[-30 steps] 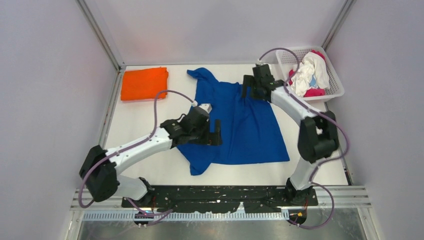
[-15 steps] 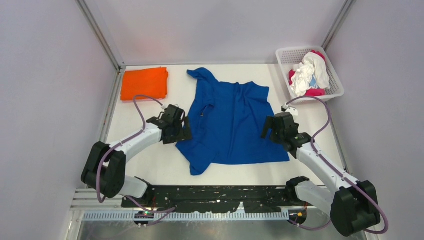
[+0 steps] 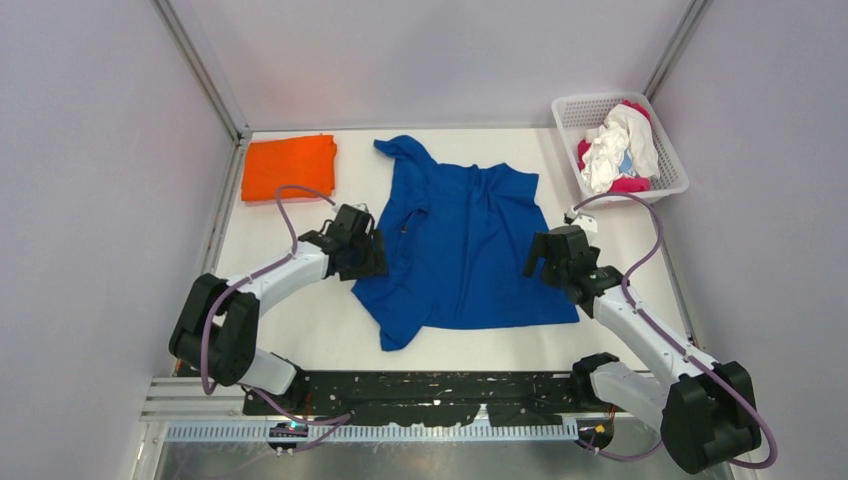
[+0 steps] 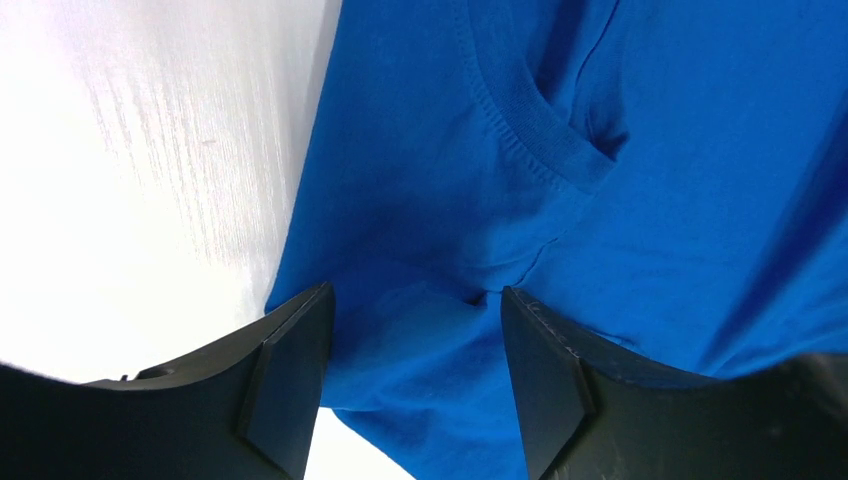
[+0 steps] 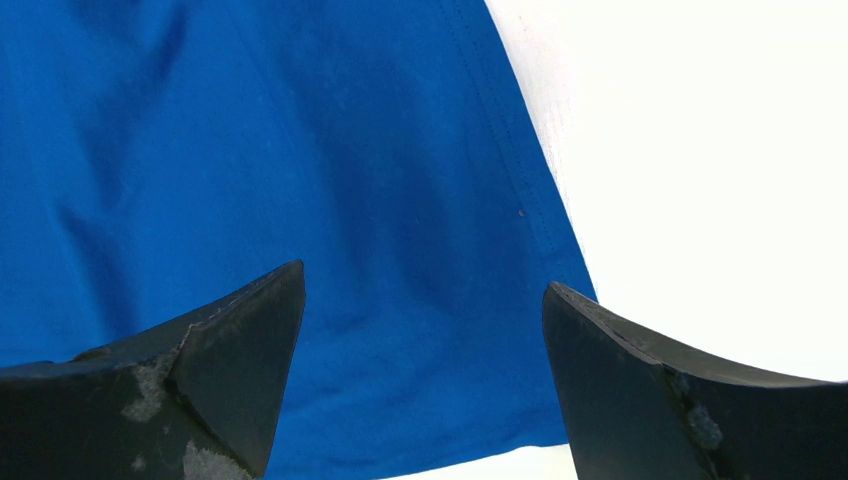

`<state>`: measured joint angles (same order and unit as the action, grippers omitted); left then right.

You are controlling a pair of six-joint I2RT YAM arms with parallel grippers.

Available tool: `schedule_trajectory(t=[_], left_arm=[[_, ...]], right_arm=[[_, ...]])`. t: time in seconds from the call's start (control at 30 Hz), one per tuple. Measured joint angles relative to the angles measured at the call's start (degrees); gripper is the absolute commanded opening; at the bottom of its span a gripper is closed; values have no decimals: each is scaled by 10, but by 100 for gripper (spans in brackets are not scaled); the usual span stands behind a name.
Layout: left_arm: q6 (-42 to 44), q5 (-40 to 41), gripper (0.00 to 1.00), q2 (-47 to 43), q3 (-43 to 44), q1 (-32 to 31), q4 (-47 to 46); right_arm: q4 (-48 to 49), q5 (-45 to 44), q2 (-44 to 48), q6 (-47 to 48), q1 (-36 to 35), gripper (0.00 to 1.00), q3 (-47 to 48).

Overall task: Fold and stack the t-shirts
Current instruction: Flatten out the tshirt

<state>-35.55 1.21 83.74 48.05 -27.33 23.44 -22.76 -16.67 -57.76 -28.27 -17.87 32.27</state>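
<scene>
A royal blue t-shirt (image 3: 465, 245) lies spread on the white table, collar toward the left, one sleeve pointing to the back. My left gripper (image 3: 372, 255) is at the shirt's left edge by the collar. In the left wrist view its jaws (image 4: 412, 310) stand apart, down on the cloth, with a bulge of blue t-shirt (image 4: 450, 200) between them. My right gripper (image 3: 535, 258) is over the shirt's right edge, open, straddling the hem of the blue t-shirt (image 5: 300, 150) in the right wrist view (image 5: 422, 285). A folded orange t-shirt (image 3: 288, 167) lies at the back left.
A white lattice basket (image 3: 672, 186) at the back right holds crumpled white and magenta shirts (image 3: 620, 145). Bare table (image 3: 300, 325) shows in front of the blue shirt and to its left. Grey walls and metal posts close in the sides and back.
The left gripper slid left off the shirt's middle to its collar edge, and its jaws have narrowed over the cloth. The right arm swung from the back down to the right hem, then slowed almost to a stop.
</scene>
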Motion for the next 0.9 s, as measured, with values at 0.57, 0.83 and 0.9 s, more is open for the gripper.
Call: schedule_trajectory(t=[0.57,0.83,0.9], left_arm=[[0,43,31,-18,-17,-61,31],[0,77,0,-38,-17,-68,57],[3,83,0,-42,-17,-70,60]], right_arm=[[0,-2,-8,3,0,96,0],[0,-5,-7,3,0,95,-3],[0,-5,-7,3,0,96,-4]])
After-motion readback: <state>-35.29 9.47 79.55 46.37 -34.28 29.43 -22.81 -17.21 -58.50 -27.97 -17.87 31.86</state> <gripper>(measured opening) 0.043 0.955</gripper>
